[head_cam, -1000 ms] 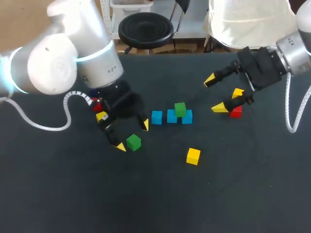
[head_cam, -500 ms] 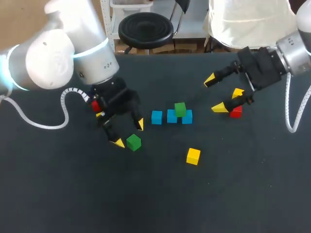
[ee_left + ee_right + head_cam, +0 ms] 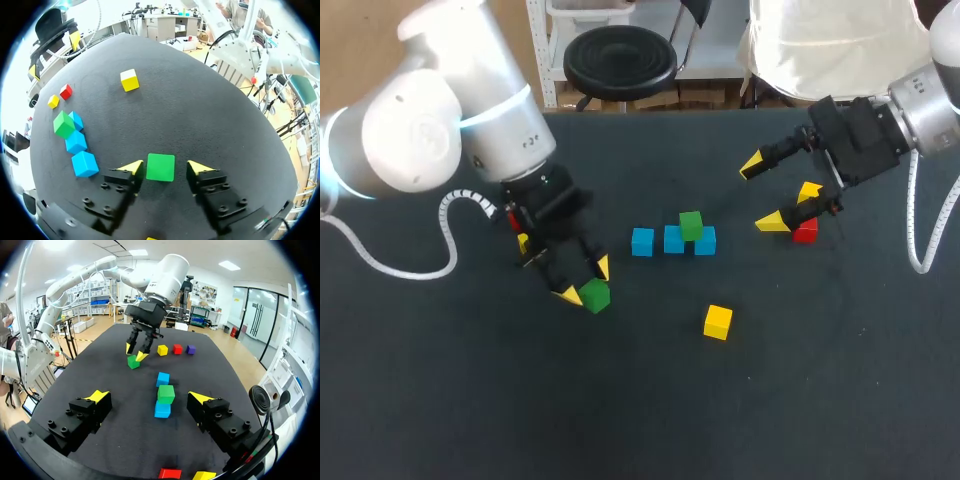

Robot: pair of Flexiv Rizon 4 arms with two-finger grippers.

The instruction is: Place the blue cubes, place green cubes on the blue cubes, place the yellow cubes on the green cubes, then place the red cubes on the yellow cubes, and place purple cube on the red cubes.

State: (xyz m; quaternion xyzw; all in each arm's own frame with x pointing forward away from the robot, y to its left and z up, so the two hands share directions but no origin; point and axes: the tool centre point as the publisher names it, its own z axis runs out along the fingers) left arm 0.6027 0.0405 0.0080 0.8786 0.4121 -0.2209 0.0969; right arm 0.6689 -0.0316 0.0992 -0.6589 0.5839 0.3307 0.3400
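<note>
Black table [image 3: 640, 430] — matte, cloth-like top, plain and uniform, filling most of head view. Far edge straight, running side to side across upper part of that view. Few pale specks scattered on surface. Light even and soft, from overhead — shadows on tabletop weak, short, blurred at edges.

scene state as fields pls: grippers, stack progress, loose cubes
left gripper: open, one finger on each side of the loose green cube, gaps visible on both sides
right gripper: open, empty, beside the red cube
base layer: three blue cubes in a row
second layer: one stacked green cube on the blue cubes
other loose: yellow cube on the table, apart from the row
</note>
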